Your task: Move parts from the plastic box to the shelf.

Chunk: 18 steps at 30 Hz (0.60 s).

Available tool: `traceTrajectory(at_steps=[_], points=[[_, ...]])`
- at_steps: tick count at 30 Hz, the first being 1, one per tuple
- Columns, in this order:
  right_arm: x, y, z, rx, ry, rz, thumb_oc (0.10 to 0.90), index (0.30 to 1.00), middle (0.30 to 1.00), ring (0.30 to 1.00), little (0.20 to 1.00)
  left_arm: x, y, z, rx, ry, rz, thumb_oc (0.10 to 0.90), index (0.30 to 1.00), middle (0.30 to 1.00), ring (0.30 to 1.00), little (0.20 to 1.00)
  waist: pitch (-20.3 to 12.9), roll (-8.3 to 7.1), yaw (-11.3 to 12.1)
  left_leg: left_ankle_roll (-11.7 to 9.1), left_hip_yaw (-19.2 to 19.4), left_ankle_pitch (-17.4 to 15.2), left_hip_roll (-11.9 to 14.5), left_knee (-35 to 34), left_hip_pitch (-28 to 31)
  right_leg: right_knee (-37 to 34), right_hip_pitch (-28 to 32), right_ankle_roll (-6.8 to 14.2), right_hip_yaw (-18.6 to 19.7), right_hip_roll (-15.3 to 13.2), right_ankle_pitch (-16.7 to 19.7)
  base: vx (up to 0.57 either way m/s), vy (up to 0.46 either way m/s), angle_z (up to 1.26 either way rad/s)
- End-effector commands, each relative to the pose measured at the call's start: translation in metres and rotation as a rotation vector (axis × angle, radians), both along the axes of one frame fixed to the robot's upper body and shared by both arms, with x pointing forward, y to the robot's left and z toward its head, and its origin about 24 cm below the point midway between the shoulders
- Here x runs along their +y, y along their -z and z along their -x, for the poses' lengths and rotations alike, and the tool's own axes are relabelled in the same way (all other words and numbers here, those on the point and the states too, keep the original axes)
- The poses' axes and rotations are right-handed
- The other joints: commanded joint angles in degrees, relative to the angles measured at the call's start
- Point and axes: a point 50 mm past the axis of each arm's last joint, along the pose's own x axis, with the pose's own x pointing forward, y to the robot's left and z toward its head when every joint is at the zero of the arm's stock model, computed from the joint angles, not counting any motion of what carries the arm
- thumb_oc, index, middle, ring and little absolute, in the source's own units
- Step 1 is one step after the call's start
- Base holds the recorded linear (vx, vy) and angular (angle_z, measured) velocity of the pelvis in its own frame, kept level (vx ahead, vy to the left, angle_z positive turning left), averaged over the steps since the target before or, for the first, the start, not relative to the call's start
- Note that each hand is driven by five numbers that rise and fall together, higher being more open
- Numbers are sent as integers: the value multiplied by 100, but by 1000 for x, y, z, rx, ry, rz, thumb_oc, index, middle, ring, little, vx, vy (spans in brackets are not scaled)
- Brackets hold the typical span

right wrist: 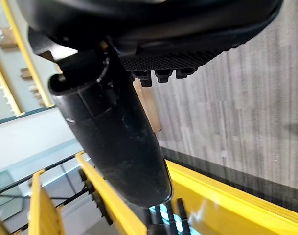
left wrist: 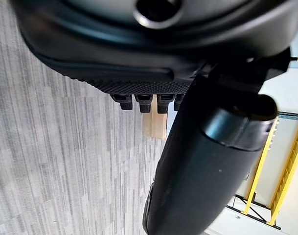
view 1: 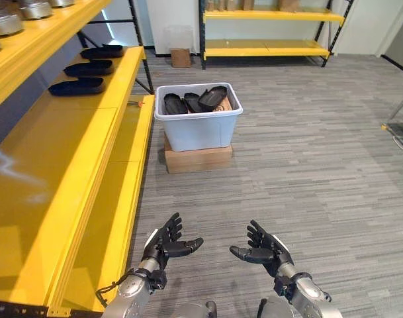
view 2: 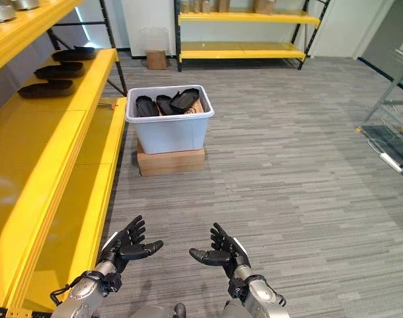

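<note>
Left hand and right hand hover well above the floor, fingers relaxed and spread, holding nothing. Ahead, well apart from both, the plastic box sits on a cardboard carton and contains several black parts. Three parts already lie on the yellow shelf at left; the remainder await transfer. Grey striped carpet covers the room; further yellow racking lines the far wall.

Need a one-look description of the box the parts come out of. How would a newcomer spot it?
Start at the long yellow shelf along the robot's left and follow its front edge away from the robot. Just past it on the grey floor stands a pale plastic box holding black parts. It is the only tub there, and it sits on a flat cardboard box.
</note>
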Motion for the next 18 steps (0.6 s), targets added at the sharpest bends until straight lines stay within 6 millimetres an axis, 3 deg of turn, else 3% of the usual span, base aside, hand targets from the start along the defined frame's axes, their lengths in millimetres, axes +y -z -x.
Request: traceTrajectory(at_steps=[1,4,6,7,13,14,15,16,17,18], points=[[-3,-38,-32,-221,-20,3,900,1000,1000,1000,1000,-8,-40,-19,-242,28,53,900,1000,1000,1000,1000,-178,-49,9,-649,-254,-770,792,171,1277,-544,144,265,89,-105,1133,342,-186,23],[-6,-40,-35,-225,-9,-3,900,1000,1000,1000,1000,-16,-38,-20,-237,38,71,900,1000,1000,1000,1000,-253,-101,-22,-723,-343,-826,1010,615,1267,-47,124,136,165,101,1103,314,-185,28],[-9,-41,-37,-229,0,-3,900,1000,1000,1000,1000,-17,-36,-20,-231,34,80,900,1000,1000,1000,1000,-294,-81,-66,-761,-408,-794,1153,538,1388,174,53,42,95,277,910,269,-177,16],[-12,-40,-35,-224,13,3,900,1000,1000,1000,1000,-18,-36,-20,-226,25,88,900,1000,1000,1000,1000,-355,-45,-83,-799,-451,-703,1258,422,1519,506,-37,-5,36,366,689,278,-155,15],[-21,-37,-32,-206,33,24,900,1000,1000,1000,1000,-19,-36,-21,-223,17,106,900,1000,1000,1000,1000,-469,-90,-153,-938,-587,-272,1568,140,1656,1099,-135,-246,-39,584,141,218,-152,27],[-21,-35,-32,-199,31,27,900,1000,1000,1000,1000,-18,-35,-19,-219,11,110,900,1000,1000,1000,1000,-497,-93,-138,-962,-617,-63,1615,259,1624,1100,-84,-319,-40,663,49,279,-224,17],[-21,-33,-30,-189,25,34,900,1000,1000,1000,1000,-17,-33,-15,-208,2,111,900,1000,1000,1000,1000,-474,-109,-41,-997,-711,967,1628,1553,1094,1037,134,-582,-31,872,-166,184,-166,7],[-21,-33,-30,-189,25,34,900,1000,1000,1000,1000,-17,-33,-15,-208,2,111,900,1000,1000,1000,1000,-494,-125,-58,-996,-729,990,1611,1548,1060,1011,122,-582,-42,853,-143,143,-261,-9],[-21,-35,-31,-198,32,28,900,1000,1000,1000,1000,-14,-34,-16,-206,-8,106,900,1000,1000,1000,1000,-343,-225,85,-1001,-783,1579,1515,2728,432,910,356,-782,-26,967,-212,34,-235,-49],[-22,-35,-31,-200,36,24,900,1000,1000,1000,1000,-13,-35,-17,-209,-9,110,900,1000,1000,1000,1000,-192,-304,188,-917,-820,1590,1370,3259,-7,816,495,-892,-30,1021,-237,46,-326,-42]])
